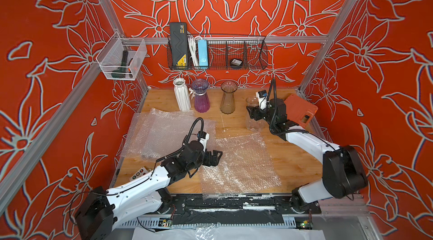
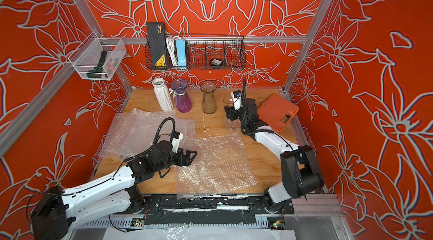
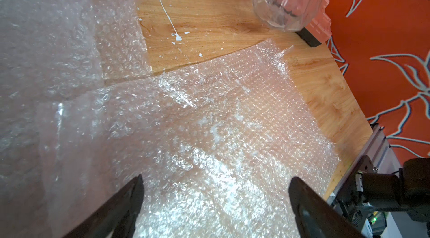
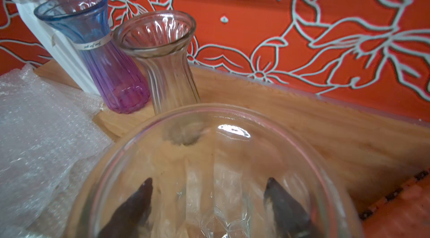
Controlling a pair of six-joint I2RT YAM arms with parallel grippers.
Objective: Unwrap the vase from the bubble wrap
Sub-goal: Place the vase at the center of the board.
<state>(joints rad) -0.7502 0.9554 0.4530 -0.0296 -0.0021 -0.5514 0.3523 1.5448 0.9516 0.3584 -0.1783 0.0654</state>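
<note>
Crinkly plastic bubble wrap [image 1: 236,163], glossy clear glass vase [image 1: 253,122]

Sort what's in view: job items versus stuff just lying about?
Job: clear vase, at the right gripper; bubble wrap sheets; left gripper, open over one.
Lying about: white vase, purple vase, brown vase, orange case, wire basket, mesh bin.

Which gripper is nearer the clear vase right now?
Right. The right gripper has its jaws on either side of the clear vase; the left gripper hangs open above the bubble wrap sheet, well apart from it.
</note>
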